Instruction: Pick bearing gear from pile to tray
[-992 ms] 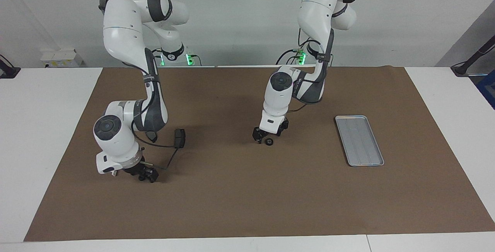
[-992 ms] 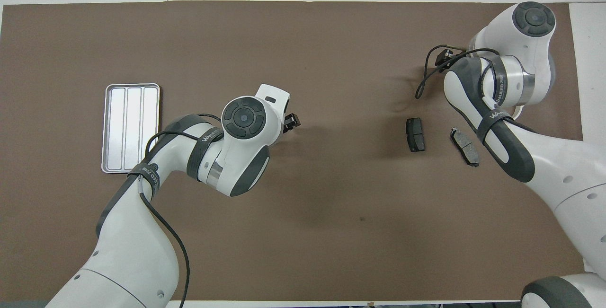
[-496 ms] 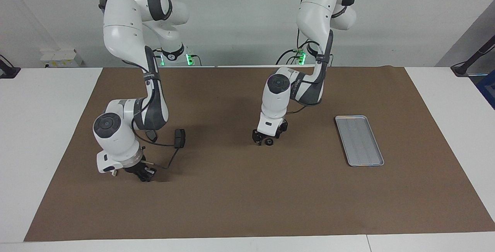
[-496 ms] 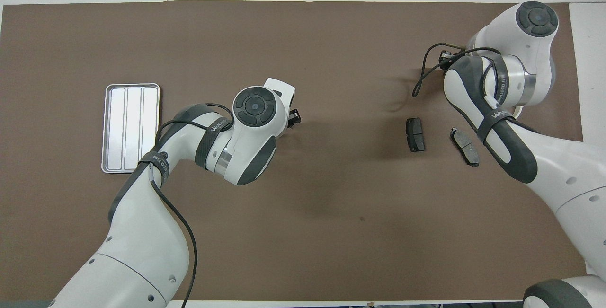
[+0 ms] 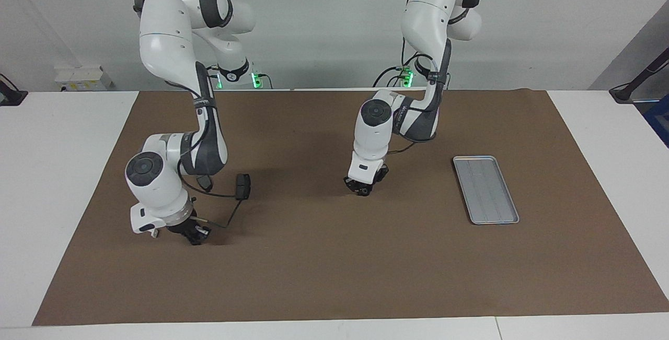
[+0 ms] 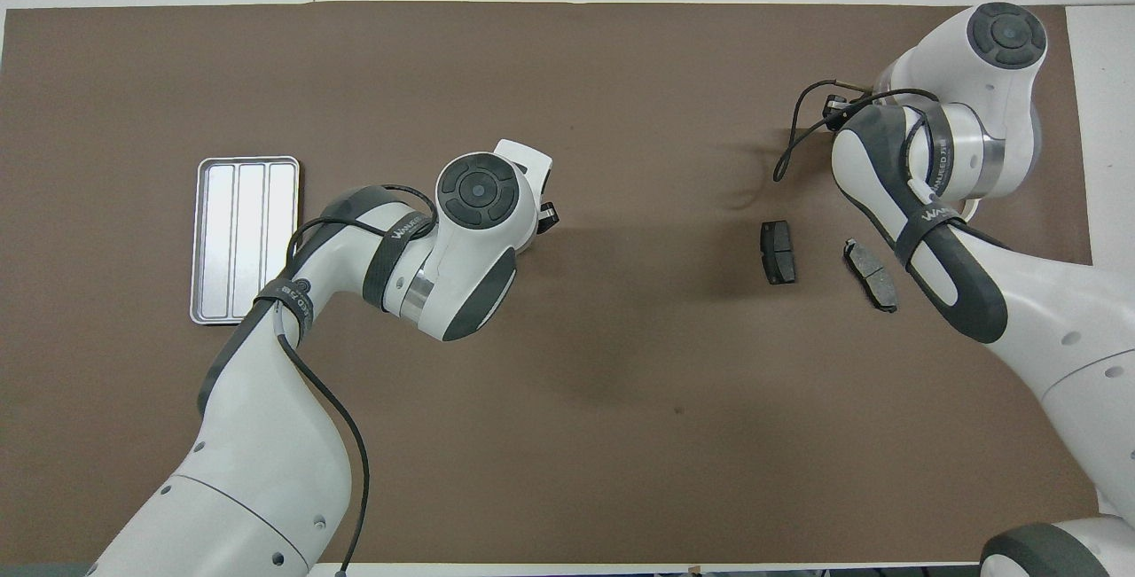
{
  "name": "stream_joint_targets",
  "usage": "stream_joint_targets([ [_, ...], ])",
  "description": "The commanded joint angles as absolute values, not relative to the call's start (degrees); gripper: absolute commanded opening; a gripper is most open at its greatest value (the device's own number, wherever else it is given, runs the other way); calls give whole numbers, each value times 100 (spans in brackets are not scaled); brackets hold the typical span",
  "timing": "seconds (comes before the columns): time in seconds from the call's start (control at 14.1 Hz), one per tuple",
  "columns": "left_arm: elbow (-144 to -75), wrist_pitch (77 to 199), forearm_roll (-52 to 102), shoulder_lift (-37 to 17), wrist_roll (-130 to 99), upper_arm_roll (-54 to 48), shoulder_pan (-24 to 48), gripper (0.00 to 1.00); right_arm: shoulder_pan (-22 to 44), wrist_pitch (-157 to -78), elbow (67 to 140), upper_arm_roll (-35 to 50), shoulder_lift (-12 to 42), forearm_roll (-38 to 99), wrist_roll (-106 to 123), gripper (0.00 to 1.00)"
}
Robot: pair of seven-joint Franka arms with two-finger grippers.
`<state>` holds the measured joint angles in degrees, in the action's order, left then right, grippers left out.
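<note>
My left gripper (image 5: 363, 187) is down at the brown mat, near the middle of the table, right on a small black round bearing gear. The gear merges with the gripper's dark tips in the facing view. In the overhead view it is hidden under the left gripper (image 6: 543, 214). The light-grey ribbed tray (image 5: 486, 189) lies empty toward the left arm's end and also shows from above (image 6: 246, 240). My right gripper (image 5: 193, 235) is low over the mat at the right arm's end, farther from the robots than the brake pads. The white bracket is hidden.
Two dark grey brake pads (image 6: 778, 252) (image 6: 871, 274) lie side by side near the right arm; both show in the facing view. A black cable (image 6: 785, 156) loops from the right hand over the mat. The brown mat (image 5: 334, 267) covers the table.
My left gripper has shifted sideways and closed on the black round gear, which lay just beside its tips before. My right gripper has barely moved.
</note>
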<state>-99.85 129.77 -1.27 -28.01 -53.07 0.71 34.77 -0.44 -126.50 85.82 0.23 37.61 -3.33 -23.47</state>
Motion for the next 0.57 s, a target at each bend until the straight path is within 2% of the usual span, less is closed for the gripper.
stream_joint_targets([
  [0.0, -9187, 12115, -333, -2927, -5213, 262, 3236, 0, -176, -12578, 8666, 79, 3735, -360, -2347, 0],
  [0.14, -9035, 11306, -308, -2508, -4164, 281, 2762, 0, -176, -12367, 8605, 79, 3683, -387, -2207, 0],
  [0.35, -9473, 10575, -246, -1550, -2152, 273, 1569, 0, -150, -11858, 8499, 88, 3420, -413, -2127, 0],
  [0.5, -9685, 10451, -45, -1284, -893, 281, 786, 0, -123, -11472, 8499, 114, 3122, -325, -1916, 0],
])
